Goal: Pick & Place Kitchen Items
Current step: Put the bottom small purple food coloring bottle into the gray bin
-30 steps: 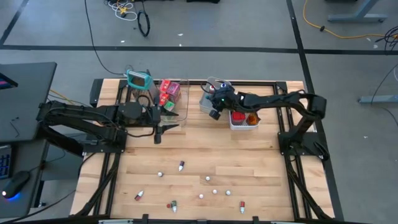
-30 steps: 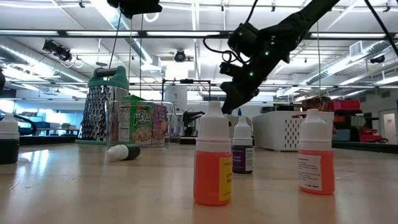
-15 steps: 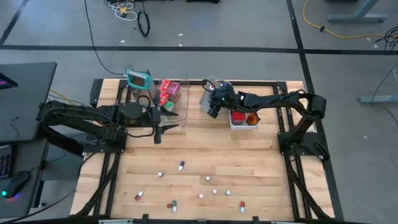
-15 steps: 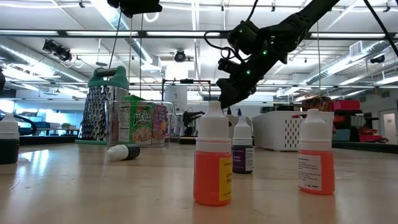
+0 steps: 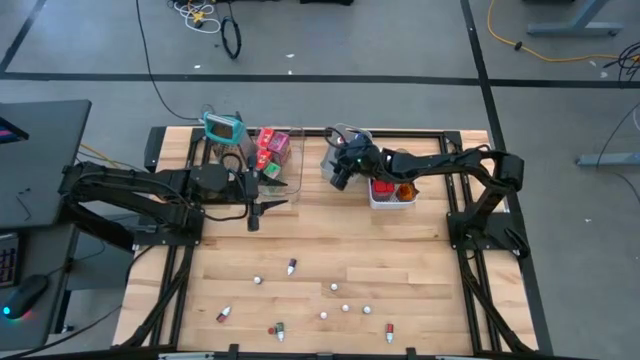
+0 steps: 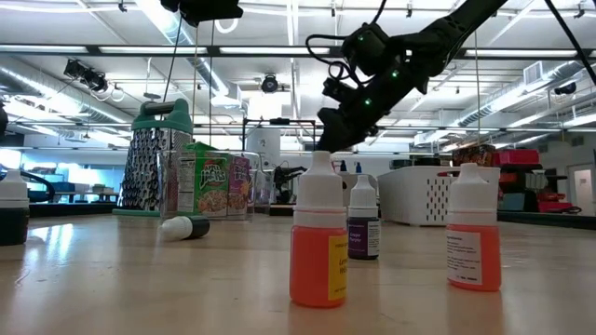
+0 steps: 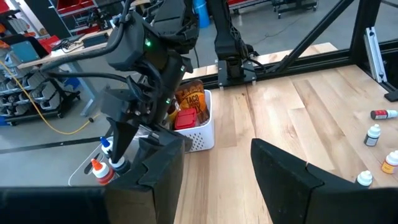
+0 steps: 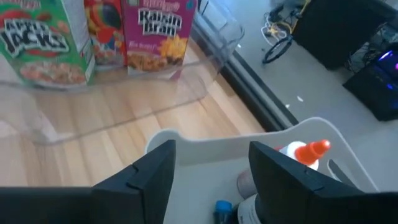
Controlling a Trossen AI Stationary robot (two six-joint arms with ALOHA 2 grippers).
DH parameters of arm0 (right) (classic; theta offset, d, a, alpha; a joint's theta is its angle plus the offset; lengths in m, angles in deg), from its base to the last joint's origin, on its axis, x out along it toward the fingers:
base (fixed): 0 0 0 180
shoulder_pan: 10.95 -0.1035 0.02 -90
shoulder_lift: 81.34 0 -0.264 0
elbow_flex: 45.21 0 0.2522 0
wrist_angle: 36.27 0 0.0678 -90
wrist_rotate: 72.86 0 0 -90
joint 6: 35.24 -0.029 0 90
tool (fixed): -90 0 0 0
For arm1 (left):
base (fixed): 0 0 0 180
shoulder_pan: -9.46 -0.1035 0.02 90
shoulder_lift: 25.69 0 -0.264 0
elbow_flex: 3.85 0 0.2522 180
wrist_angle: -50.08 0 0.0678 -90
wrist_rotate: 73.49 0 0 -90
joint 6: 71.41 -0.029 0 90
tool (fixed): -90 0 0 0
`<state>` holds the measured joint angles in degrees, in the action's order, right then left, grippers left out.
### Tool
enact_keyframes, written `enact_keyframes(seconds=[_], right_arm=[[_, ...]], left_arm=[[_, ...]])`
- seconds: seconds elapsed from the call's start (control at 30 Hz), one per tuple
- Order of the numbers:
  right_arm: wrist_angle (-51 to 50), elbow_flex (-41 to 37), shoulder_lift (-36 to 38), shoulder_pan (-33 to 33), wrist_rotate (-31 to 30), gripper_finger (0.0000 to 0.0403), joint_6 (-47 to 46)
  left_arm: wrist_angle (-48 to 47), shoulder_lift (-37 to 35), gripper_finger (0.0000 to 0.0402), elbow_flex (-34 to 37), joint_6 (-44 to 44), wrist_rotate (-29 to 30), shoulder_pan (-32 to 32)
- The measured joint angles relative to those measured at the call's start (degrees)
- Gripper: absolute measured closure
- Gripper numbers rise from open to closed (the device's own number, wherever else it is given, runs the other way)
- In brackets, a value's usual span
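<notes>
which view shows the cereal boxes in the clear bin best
The right wrist view: the cereal boxes fill its top, labels readable, behind the clear bin wall. The low view shows them small beside the grater; the high view, only coloured tops; the left wrist view, none.

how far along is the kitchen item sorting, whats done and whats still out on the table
Done: small bottles already sit in the grey bin, cereal boxes in the clear bin, packets in the white basket.
In hand: nothing; the right gripper hangs open over the grey bin, the left gripper waits open.
Left: about nine little bottles scattered across the table's near half.
</notes>
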<state>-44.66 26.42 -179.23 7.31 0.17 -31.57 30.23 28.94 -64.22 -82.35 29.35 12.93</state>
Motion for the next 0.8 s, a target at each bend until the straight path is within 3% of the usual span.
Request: enact_keyframes(seconds=[0.8], right_arm=[[12.07,0.0,0.04,0.02,-0.04,0.0188,0.04]], left_arm=[[0.02,0.0,0.0207,0.0,1.0,0.0,0.0]])
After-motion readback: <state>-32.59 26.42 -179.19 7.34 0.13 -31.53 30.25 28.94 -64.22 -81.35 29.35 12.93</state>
